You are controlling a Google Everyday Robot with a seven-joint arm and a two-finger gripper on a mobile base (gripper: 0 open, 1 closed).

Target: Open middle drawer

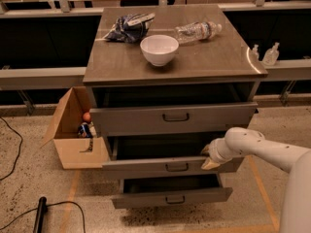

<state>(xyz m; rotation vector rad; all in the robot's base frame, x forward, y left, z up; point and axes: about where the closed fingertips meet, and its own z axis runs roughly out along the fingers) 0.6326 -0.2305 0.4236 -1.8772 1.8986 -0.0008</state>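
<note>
The middle drawer [146, 168] is a wide grey metal drawer with a small dark bail handle [176, 167]. It stands partly pulled out of the cabinet, with its dark inside showing above the front panel. My gripper [209, 157] is at the top edge of that front panel, right of the handle. The white arm [262, 149] reaches in from the lower right. The top drawer [172, 118] and the bottom drawer [170, 198] are also pulled out a little.
On the cabinet top [112, 67] stand a white bowl [159, 49], a lying plastic bottle [198, 31] and a dark bag [129, 27]. An open cardboard box [73, 130] with items stands on the floor to the left. A black cable [39, 212] lies at the lower left.
</note>
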